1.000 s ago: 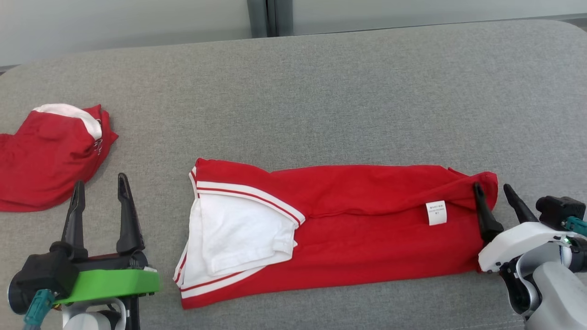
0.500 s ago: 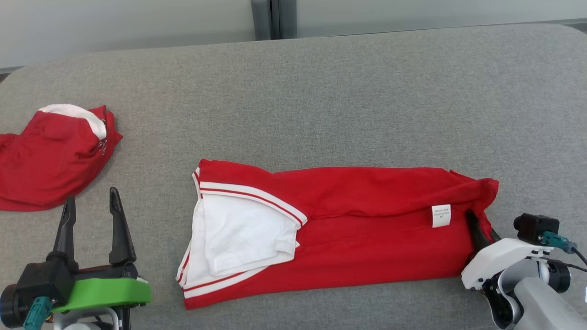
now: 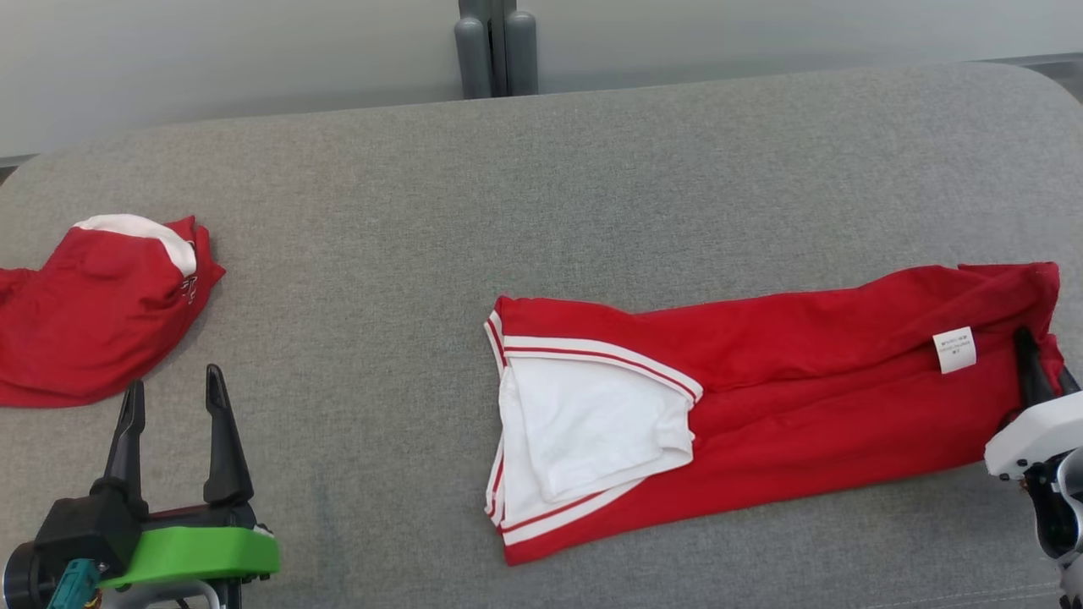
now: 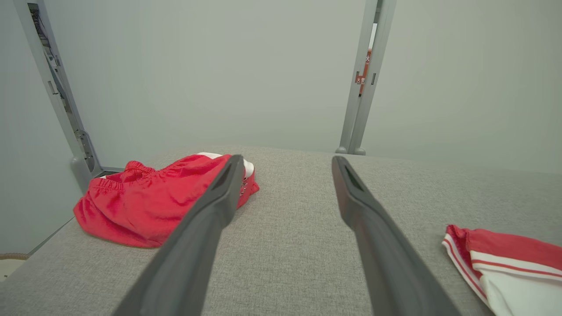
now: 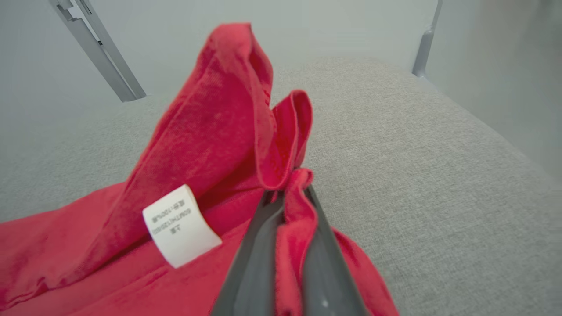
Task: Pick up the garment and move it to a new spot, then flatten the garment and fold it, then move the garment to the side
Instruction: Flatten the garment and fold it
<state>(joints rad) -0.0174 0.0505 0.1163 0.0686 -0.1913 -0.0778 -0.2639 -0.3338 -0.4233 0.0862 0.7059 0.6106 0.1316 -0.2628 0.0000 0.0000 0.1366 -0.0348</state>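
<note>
Garment: red jersey with a white panel and striped trim, lying lengthwise on the grey fabric surface, right of centre.
Right gripper: closed, pinching the garment's right end; red cloth bunches between the fingers and rises above them.
Left gripper: fingers spread wide, holding nothing, well apart from the garment's trimmed left end.
Care label: white, just beside the pinched edge.
Red shorts: crumpled, far left.
Grey posts: behind the surface.
</note>
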